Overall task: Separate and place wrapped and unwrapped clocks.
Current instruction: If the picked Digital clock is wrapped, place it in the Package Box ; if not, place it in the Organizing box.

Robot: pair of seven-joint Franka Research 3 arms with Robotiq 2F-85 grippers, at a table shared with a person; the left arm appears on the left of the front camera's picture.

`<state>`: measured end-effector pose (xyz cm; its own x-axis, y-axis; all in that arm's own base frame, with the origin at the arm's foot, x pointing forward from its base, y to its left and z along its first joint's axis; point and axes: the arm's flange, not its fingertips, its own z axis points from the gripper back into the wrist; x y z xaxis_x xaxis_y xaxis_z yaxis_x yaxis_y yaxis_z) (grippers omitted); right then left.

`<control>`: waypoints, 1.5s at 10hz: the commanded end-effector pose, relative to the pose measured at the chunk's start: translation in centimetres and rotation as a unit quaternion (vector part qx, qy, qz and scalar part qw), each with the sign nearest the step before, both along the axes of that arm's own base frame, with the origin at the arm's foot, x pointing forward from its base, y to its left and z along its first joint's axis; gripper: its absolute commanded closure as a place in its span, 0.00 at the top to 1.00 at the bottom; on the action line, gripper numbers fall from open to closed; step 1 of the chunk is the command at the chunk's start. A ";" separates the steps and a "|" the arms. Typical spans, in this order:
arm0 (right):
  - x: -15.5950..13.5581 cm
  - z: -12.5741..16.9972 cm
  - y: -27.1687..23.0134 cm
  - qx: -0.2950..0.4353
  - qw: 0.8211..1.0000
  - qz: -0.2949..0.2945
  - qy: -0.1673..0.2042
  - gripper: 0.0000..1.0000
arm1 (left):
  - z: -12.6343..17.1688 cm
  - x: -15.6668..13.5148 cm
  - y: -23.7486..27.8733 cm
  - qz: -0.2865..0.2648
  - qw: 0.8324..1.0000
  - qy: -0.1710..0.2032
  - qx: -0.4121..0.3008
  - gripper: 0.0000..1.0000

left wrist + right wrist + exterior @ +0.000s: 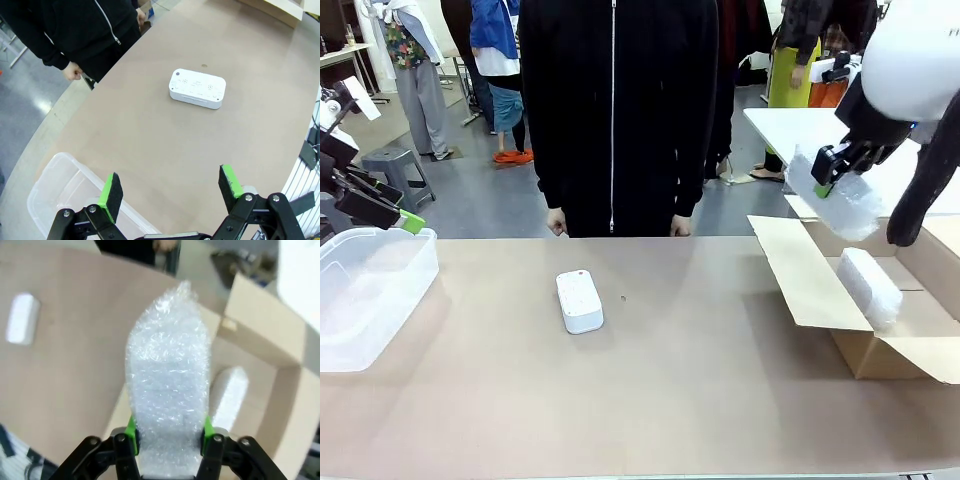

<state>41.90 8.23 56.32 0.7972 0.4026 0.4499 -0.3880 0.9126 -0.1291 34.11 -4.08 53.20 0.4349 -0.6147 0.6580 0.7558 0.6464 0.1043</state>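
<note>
bin (415, 270) cut by L edge | box (800, 270) cut by R edge | bare clock (22, 319) blurred

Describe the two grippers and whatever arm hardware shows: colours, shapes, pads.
Left gripper: black linkage fingers with visible pivot bolts, each tipped with a flat pad edged in bright green. Right gripper: same black linkage build, with green pads on the inner faces. Right arm: glossy white rounded shell above a black wrist. What looks like a black sleeved cable bundle hangs beside it.
</note>
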 end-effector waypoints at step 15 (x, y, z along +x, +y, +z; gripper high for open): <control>8.8 -6.3 -21.5 0.082 0.972 -0.185 0.118 0.52 | -0.1 0.1 0.1 -0.002 1.000 0.002 -0.006 1.00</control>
